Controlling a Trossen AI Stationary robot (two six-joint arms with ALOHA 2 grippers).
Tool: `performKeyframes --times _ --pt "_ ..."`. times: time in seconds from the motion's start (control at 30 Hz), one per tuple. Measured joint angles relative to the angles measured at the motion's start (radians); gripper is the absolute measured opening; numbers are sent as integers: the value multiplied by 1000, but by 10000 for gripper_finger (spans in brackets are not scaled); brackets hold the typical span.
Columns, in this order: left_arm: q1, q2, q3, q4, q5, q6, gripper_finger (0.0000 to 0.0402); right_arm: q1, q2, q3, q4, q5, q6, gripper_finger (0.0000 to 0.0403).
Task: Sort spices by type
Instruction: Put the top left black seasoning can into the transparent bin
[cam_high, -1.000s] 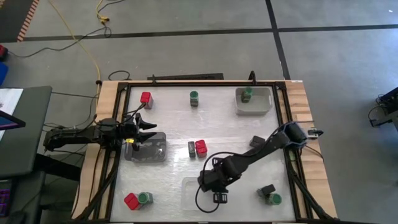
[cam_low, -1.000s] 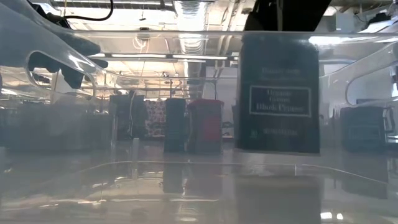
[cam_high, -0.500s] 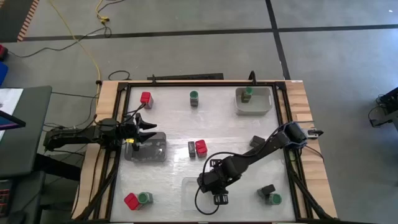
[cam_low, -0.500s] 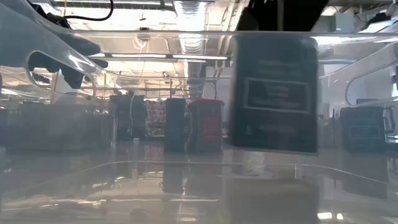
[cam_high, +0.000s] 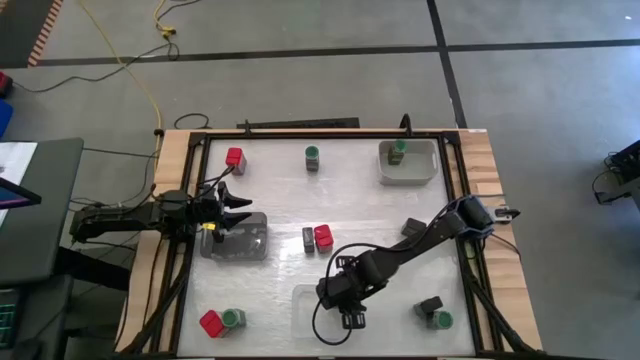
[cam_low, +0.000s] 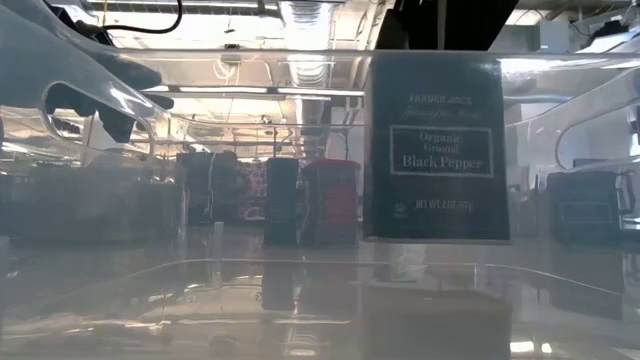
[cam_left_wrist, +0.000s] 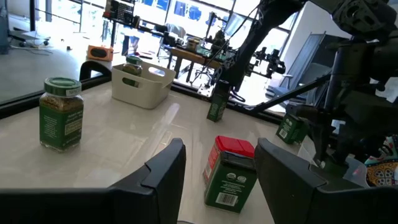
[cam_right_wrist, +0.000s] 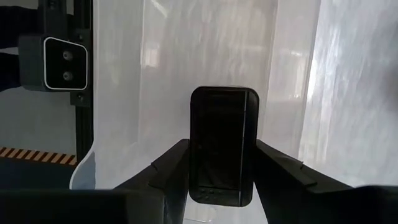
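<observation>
Spices lie mostly unsorted across the desk (cam_high: 280, 190), so we judge the job to be in its early part. Our right gripper (cam_high: 350, 318) hangs over the clear tray (cam_high: 303, 305) at the near edge, its jaws either side of a black pepper box (cam_low: 437, 147); the low view shows the box hanging upright, clear of that tray's floor, and the right wrist view shows it between the fingers, which still hold it. Only one sorted item shows: a green-lidded jar (cam_high: 398, 150) in the white bin (cam_high: 430, 165) at the far right corner. The grey tray (cam_high: 255, 245) by our left gripper (cam_high: 237, 203) looks to hold nothing we can make out.

Left to place, as far as we see:
- a red tin (cam_high: 235, 159) and a green-lidded jar (cam_high: 313, 157) along the far side
- a black box (cam_high: 308, 238) touching a red tin (cam_high: 323, 236) at mid-desk
- a red tin (cam_high: 211, 323) beside a jar (cam_high: 233, 318) at the near left
- a black box (cam_high: 428, 306) beside a jar (cam_high: 442, 320) at the near right, and a black box (cam_high: 412, 228) partly under the right arm

Our left gripper waits above the grey tray's far edge, jaws apart and gripping nothing.
</observation>
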Motion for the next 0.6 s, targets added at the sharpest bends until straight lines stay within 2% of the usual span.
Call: performKeyframes --times 0.6 --pt "0 0 0 0 0 0 183 16 0 0 15 27 1 194"
